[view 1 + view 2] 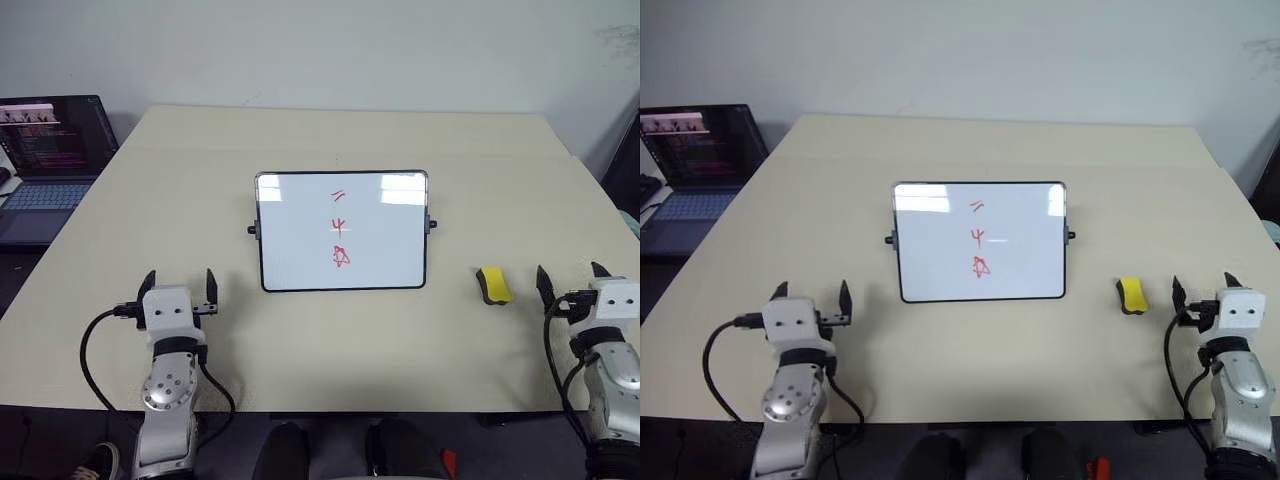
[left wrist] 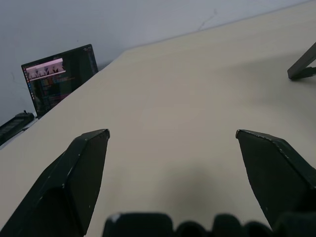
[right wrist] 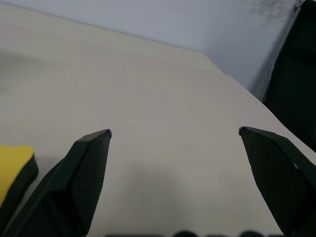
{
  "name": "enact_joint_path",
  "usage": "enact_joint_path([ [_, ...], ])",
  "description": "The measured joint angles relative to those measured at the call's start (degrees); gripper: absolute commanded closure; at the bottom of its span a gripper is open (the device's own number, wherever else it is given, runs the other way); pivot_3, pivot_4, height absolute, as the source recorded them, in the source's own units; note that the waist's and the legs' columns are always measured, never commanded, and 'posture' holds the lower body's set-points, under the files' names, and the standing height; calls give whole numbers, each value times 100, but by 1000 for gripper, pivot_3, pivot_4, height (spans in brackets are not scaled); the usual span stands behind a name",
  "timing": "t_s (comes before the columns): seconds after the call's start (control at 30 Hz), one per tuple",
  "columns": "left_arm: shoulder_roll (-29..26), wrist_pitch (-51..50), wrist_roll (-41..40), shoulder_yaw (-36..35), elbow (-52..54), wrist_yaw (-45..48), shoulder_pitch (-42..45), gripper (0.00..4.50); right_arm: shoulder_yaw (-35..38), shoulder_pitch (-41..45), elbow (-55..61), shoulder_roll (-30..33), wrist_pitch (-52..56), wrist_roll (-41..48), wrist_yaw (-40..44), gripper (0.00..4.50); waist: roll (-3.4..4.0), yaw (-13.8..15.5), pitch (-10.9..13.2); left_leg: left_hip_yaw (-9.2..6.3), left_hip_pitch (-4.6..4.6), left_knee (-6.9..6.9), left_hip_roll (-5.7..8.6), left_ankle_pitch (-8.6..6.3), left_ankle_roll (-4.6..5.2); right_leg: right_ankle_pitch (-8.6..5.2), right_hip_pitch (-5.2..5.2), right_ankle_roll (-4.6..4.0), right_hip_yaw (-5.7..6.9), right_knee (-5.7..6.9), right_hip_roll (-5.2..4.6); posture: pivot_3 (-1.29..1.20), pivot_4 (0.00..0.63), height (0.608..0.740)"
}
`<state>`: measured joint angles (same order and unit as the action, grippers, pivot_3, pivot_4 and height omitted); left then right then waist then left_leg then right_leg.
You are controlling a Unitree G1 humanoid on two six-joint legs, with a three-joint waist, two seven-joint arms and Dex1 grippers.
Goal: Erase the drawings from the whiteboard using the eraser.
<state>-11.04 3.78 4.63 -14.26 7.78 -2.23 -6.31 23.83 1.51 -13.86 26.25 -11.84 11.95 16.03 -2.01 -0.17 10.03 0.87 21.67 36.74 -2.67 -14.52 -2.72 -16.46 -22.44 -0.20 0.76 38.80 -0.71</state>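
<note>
Head stereo pair sits high, looking forward and down over the beige table [image 1: 330,340]. Both eyes share the same scene: propped whiteboard [image 1: 342,232] mid-table, yellow eraser [image 1: 492,285] to its right, laptop [image 1: 45,160] at far left, wall behind. Right eye's framing is slightly offset.

Left wrist cam rides low, just above the tabletop, looking along the left gripper [image 2: 173,136] toward the far-left corner. It shares the laptop [image 2: 58,79] and wall with the head views.

Right wrist cam is equally low, looking along the right gripper [image 3: 175,133] at the table's far-right edge and wall. It catches the eraser [image 3: 14,165] close at its frame edge.
</note>
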Motion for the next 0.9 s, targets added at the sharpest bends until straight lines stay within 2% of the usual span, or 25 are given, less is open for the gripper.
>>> enact_joint_path([
  [0.27,-9,-67,-31,-101,98,27,-321,0,85,14,-15,4,234,77,-72,18,1,2,-1,2,0,-1,0,0,0,-1,0,0,-1,-2,0,0,150,740],
  [0.57,2,-258,-342,-157,581,250,-1029,0,107,-455,688,-90,626,279,-87,18,1,0,-1,-3,0,-2,-2,-1,0,-2,-1,1,-2,-3,-1,0,150,740],
  [0.77,-670,-197,-680,-257,912,1117,-1532,0,121,-590,1193,-303,934,346,-235,18,9,-4,1,-11,-2,-3,-3,-1,0,-4,-7,-2,-2,2,-1,0,150,740],
  [0.9,-1213,-266,-1128,-423,969,1747,-1241,0,24,-719,1783,-435,1296,495,-246,18,13,17,2,-19,-3,-1,-1,-1,1,-3,-12,-1,2,4,-1,0,150,740],
])
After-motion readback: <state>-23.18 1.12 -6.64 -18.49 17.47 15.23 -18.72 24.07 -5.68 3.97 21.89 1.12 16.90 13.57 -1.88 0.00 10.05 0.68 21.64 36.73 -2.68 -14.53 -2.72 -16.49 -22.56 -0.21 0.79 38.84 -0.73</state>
